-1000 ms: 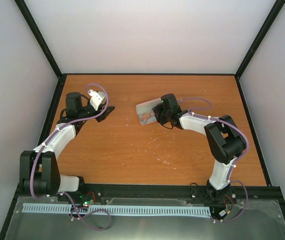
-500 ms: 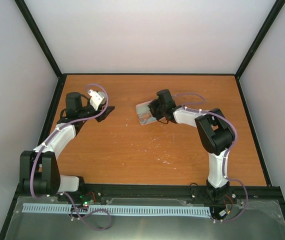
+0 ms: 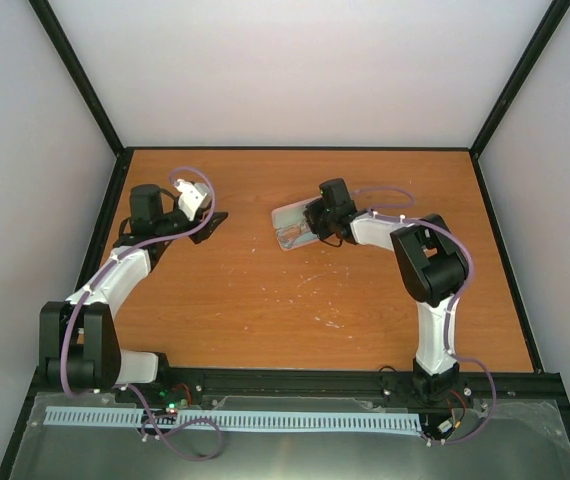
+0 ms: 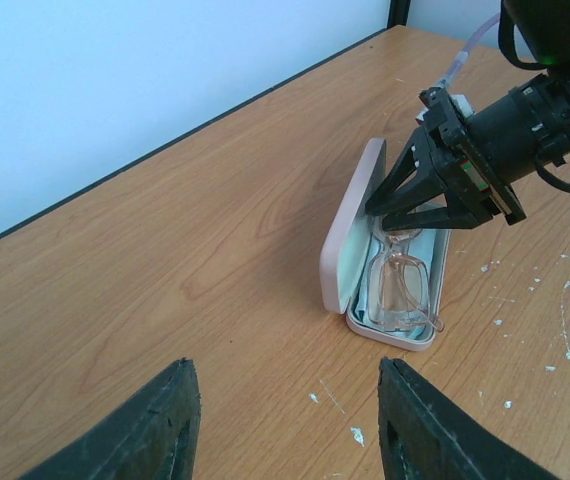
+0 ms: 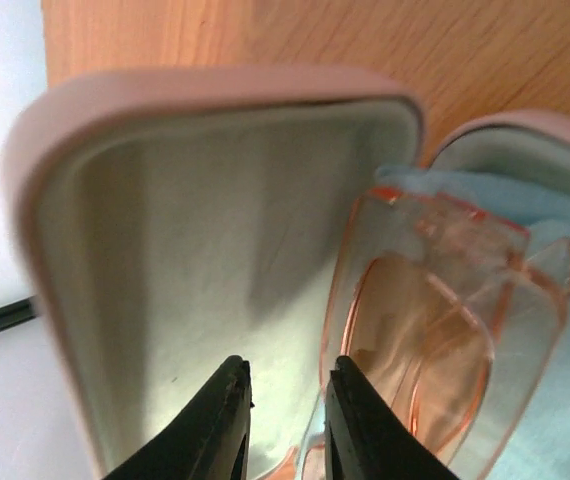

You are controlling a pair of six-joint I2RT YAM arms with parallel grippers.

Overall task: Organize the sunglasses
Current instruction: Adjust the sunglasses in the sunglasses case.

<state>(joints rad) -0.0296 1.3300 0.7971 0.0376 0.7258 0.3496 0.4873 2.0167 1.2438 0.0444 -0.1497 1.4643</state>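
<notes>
The pink case (image 3: 283, 214) lies open at the table's middle back, lid (image 4: 345, 255) raised on its back side. The amber see-through sunglasses (image 4: 400, 285) lie folded in its tray, on the light blue cloth (image 4: 363, 300). My right gripper (image 3: 312, 226) is at the far end of the case, jaws a narrow gap apart. In the right wrist view the gripper (image 5: 287, 372) sits between the lid's pale inside (image 5: 165, 250) and the sunglasses (image 5: 435, 330); the right finger (image 5: 360, 420) is against the frame's edge. My left gripper (image 4: 287, 372) is open and empty, above the table left of the case.
The orange-brown wooden table (image 3: 265, 300) has white scuff marks near its middle. Black frame posts and pale walls close in the back and both sides. The right arm's forearm (image 3: 380, 232) stretches to the right of the case.
The right gripper has shifted slightly toward the back over the case and its elbow has swung in toward the middle. The left arm has not moved.
</notes>
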